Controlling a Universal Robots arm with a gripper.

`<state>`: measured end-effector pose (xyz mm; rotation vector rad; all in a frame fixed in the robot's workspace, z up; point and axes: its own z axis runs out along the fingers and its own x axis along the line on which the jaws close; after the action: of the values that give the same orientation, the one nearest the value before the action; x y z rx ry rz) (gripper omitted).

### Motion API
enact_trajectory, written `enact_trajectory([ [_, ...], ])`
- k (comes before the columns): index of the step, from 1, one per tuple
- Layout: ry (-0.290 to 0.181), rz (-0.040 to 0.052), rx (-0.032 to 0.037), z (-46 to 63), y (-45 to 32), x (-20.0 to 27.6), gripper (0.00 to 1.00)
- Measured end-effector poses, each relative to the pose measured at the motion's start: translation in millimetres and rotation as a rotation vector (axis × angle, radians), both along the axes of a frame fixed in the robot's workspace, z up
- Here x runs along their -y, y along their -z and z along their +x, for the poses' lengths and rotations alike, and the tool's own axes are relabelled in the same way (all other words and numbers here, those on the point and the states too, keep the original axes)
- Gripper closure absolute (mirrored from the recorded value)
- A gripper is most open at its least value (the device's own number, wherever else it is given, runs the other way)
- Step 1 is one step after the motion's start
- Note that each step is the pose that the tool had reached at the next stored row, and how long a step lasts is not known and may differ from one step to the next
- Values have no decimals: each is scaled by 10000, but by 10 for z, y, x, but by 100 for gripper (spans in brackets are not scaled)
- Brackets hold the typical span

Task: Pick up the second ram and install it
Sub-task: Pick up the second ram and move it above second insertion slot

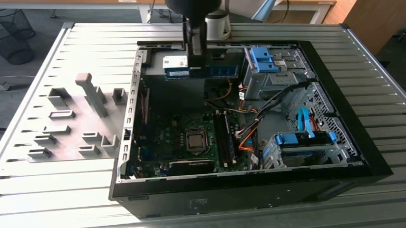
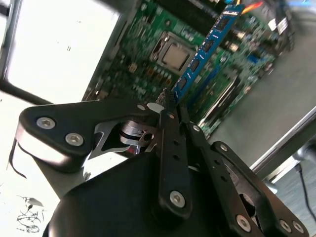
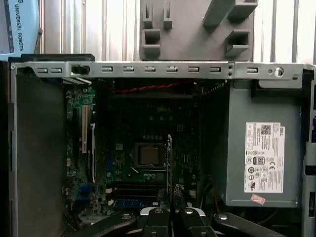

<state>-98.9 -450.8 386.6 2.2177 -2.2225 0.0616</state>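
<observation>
my gripper, jaws clamped near the middle of the second ram, held above the motherboard in the open case. risk: gripped near its middle, the stick may tilt, miss its black slot and jam.

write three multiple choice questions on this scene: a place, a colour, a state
1. Where is the long, thin blue circuit-board ram stick?
A) on the grey block holders
B) in the black gripper, over the open black computer case
C) seated in a motherboard slot

2. What colour are the plastic drive-bay latches?
A) blue
B) red
C) white

3. The gripper is:
A) open
B) shut, empty
C) shut on the ram stick

Key: 1 B, it hangs above the case; 2 A, both are blue; 3 C, the second wrist view shows the board clamped.
</observation>
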Motion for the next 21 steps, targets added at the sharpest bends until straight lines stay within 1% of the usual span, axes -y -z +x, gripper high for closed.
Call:
enact_trajectory([
  [2, 2, -8, 33, 91, 17, 0, 86],
  [7, 11, -20, 37, 290, 28, -3, 86],
  [13, 81, -29, 38, 449, 35, -7, 86],
  [15, 87, -29, 37, 475, 35, -7, 86],
  [21, 87, -29, 37, 479, 35, -7, 86],
])
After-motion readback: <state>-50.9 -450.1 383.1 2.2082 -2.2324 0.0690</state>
